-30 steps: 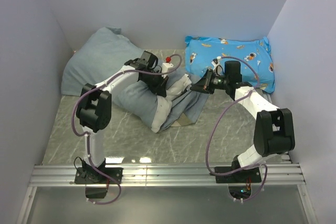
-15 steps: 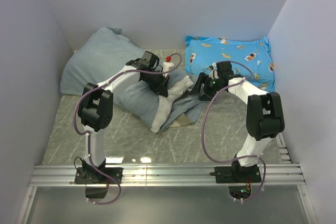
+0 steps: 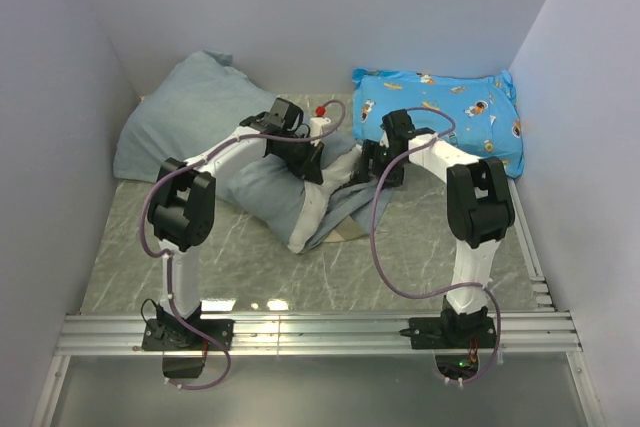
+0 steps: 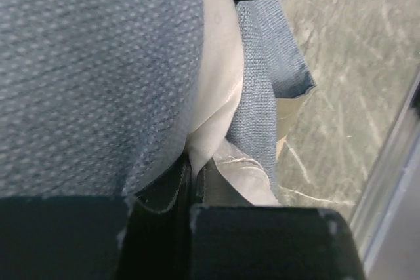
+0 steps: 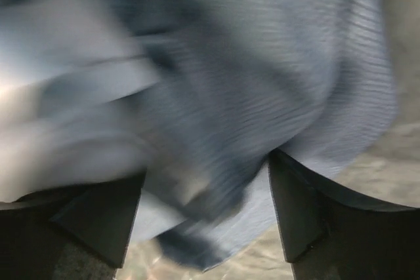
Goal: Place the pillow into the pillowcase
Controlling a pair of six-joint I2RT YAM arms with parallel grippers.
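Note:
The grey-blue pillowcase (image 3: 200,112) lies from the back left corner to the table's middle, bulging with the pillow inside. The white pillow (image 3: 310,209) shows at its open end. My left gripper (image 3: 312,165) is shut there, and in the left wrist view white pillow cloth (image 4: 213,96) runs into my shut left gripper (image 4: 195,174) between grey-blue pillowcase layers (image 4: 92,70). My right gripper (image 3: 366,169) is open at the same end from the right. In the blurred right wrist view, pillowcase cloth (image 5: 262,83) hangs between its spread fingers (image 5: 302,208), with my right gripper (image 5: 203,227) just starting to close.
A bright blue cartoon-print cushion (image 3: 450,112) lies at the back right against the wall. Grey walls close in the back and both sides. A metal rail (image 3: 320,332) carrying both arm bases runs along the near edge of the marbled tabletop (image 3: 380,257).
My right arm has swung left from beside the blue cushion to the pillowcase's open end, and its gripper has opened. The left arm and its grip have not moved.

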